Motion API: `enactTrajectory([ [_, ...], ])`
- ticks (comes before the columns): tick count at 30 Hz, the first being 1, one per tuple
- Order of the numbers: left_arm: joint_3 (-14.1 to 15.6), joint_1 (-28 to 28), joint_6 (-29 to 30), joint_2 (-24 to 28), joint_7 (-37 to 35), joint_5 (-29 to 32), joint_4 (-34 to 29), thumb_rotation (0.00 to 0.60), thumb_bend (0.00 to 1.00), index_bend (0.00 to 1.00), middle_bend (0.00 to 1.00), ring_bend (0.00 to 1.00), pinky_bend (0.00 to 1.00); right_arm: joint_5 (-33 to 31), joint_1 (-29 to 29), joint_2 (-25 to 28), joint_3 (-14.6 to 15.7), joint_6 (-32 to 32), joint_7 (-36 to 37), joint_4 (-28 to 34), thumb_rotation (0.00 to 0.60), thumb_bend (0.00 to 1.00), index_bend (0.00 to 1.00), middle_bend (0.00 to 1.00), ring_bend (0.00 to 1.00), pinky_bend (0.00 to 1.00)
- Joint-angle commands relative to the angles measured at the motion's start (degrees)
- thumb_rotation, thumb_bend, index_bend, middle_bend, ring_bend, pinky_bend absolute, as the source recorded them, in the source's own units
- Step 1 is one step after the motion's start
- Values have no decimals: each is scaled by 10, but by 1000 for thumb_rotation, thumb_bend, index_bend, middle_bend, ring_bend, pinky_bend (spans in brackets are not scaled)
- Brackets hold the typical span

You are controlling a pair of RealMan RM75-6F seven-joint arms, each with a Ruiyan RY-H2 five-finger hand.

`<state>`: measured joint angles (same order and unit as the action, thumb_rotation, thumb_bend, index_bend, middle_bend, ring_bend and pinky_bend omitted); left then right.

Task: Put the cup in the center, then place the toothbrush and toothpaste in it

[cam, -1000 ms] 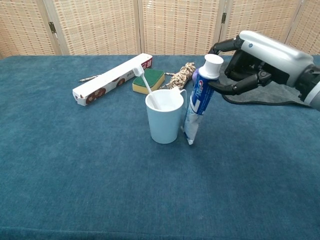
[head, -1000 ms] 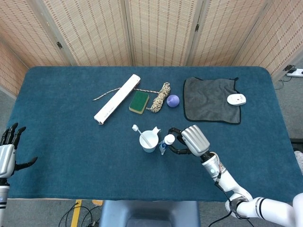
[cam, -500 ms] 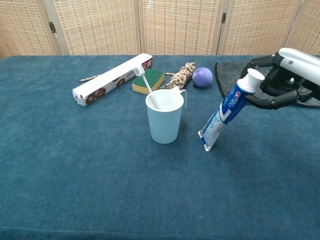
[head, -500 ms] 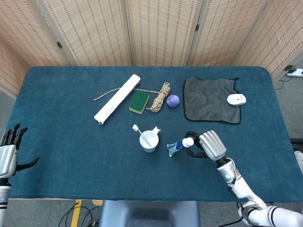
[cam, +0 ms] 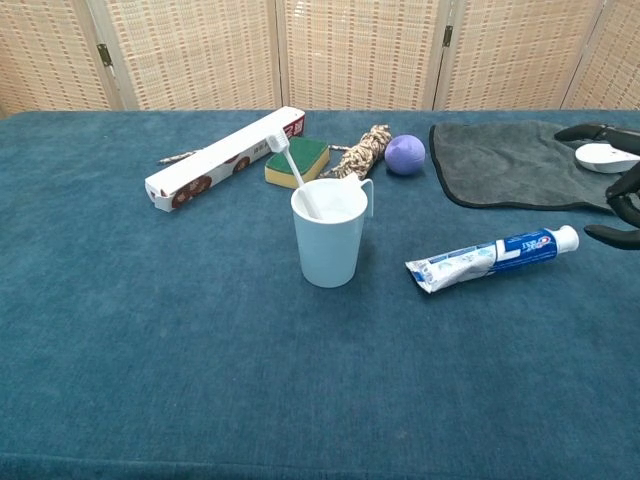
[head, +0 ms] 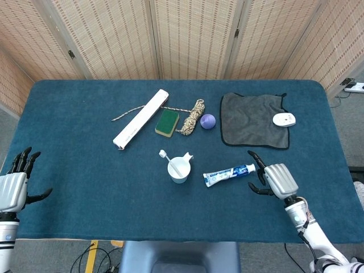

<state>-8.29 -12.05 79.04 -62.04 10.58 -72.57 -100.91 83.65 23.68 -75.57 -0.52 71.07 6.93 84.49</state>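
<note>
A white cup (head: pixel 178 170) (cam: pixel 328 244) stands near the table's middle, and the toothbrush (head: pixel 169 161) (cam: pixel 288 162) leans inside it with its head up. The toothpaste tube (head: pixel 228 173) (cam: pixel 492 259) lies flat on the blue cloth to the right of the cup, cap pointing right. My right hand (head: pixel 275 180) (cam: pixel 617 207) is just right of the cap, fingers spread, holding nothing. At the table's left edge my left hand (head: pixel 15 187) is held with its fingers apart and nothing in it.
Behind the cup lie a long white box (head: pixel 140 126), a green sponge (head: pixel 167 123), a coil of rope (head: pixel 194 116) and a purple ball (head: pixel 207 120). A grey cloth (head: pixel 253 120) with a white mouse (head: pixel 284 119) sits at the back right.
My right hand carried the toothpaste away from the cup to the right, tilted it over and let it go. The tube now lies flat; the hand has drawn back rightwards.
</note>
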Motion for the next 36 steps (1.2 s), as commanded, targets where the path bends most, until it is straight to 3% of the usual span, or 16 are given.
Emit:
enactTrajectory([
  [1, -1, -2, 0, -1, 3, -1, -3, 600, 215, 116, 45, 56, 371, -5, -5, 15, -2, -4, -16, 14, 600, 243, 0, 769, 1000, 1000],
  [4, -2, -2, 1, -1, 5, 0, -5, 600, 215, 116, 45, 55, 371, -9, 3, 30, -5, -22, -38, 33, 600, 244, 24, 786, 1000, 1000],
  [10, 1, -1, 4, -3, 7, -2, -9, 600, 215, 116, 45, 55, 371, -38, 56, 42, -18, -119, -119, 61, 600, 244, 188, 809, 1000, 1000],
  [20, 3, 5, 6, 1, -6, 2, -2, 600, 215, 116, 45, 55, 371, -111, 141, -23, -46, -237, -230, 29, 600, 245, 260, 821, 1000, 1000],
  [36, 5, 10, -1, 4, -40, 4, 11, 600, 214, 116, 44, 55, 371, -177, 186, -86, -45, -278, -296, -18, 600, 259, 335, 839, 1000, 1000],
])
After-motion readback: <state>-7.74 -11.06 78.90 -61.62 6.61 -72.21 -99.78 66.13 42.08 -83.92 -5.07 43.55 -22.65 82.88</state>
